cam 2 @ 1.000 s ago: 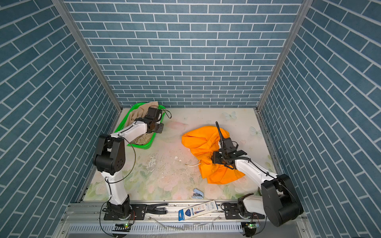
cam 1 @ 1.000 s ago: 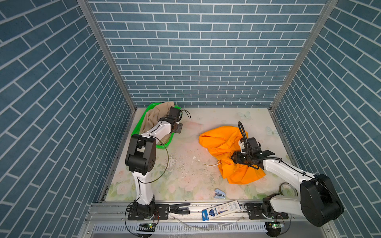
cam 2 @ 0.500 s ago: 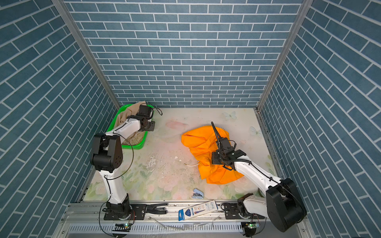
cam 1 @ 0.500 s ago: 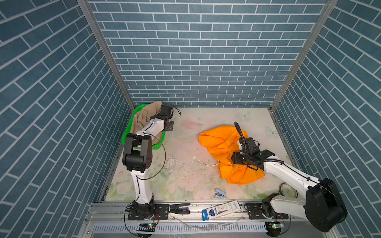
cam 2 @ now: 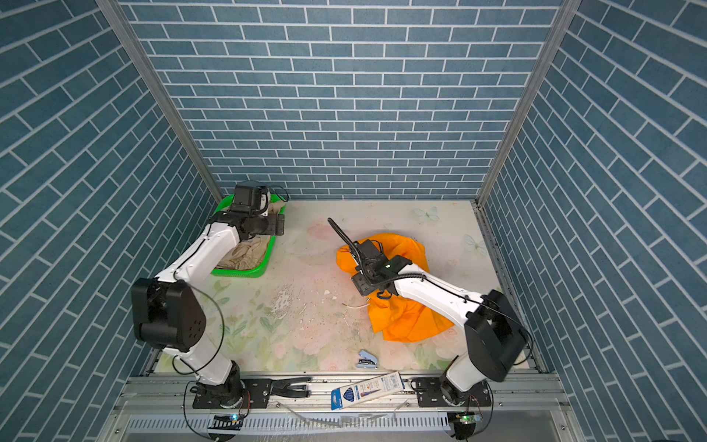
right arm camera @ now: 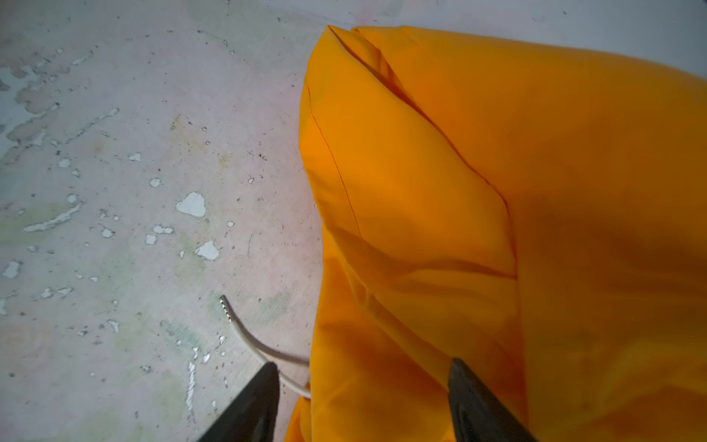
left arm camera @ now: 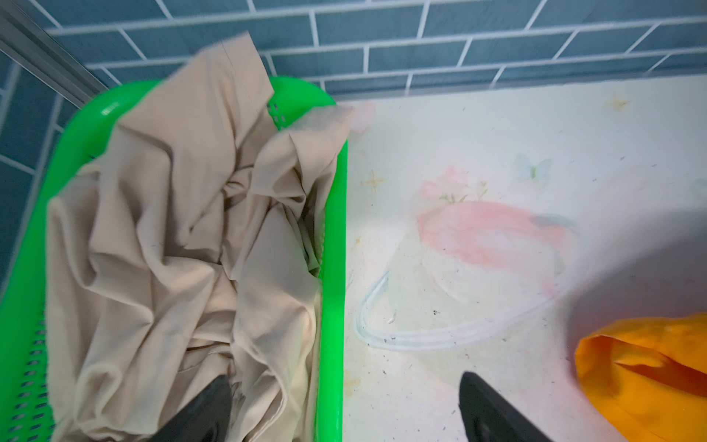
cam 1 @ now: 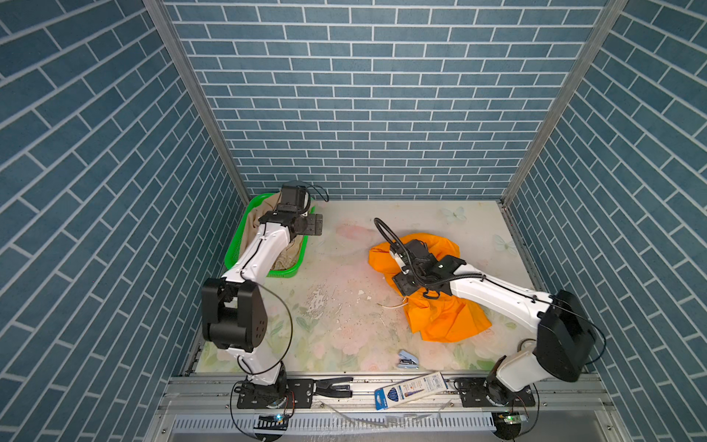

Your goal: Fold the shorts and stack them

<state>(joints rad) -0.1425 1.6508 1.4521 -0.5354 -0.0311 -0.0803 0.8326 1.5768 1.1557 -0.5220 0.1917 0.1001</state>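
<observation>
Looking down in both top views, the orange shorts (cam 1: 443,321) lie crumpled on the table (cam 1: 344,245) toward its right side, partly under the right arm. The beige shorts (cam 2: 245,252) sit bunched inside the green basket (cam 2: 245,272) in the far left corner (neither pair is folded yet, so the task looks barely begun). From the left wrist view, the left gripper (left arm camera: 343,379) stands wide and empty, with one finger above the beige cloth, the other above bare table and the basket's rim between them. That cloth reads as light, limp and thin, so it should lift easily but will sag and drag. A pinch on a raised ridge or a hem near the middle of the heap seems the surest hold. From the right wrist view, the right gripper (right arm camera: 362,363) is parted too and clamps nothing. Its tips straddle the edge of the orange cloth, and the white drawstring (right arm camera: 245,336) trails onto the table beside one tip. This fabric looks smoother and probably slippery, so I would take a seamed edge rather than the drawstring, which would likely just pull through.
</observation>
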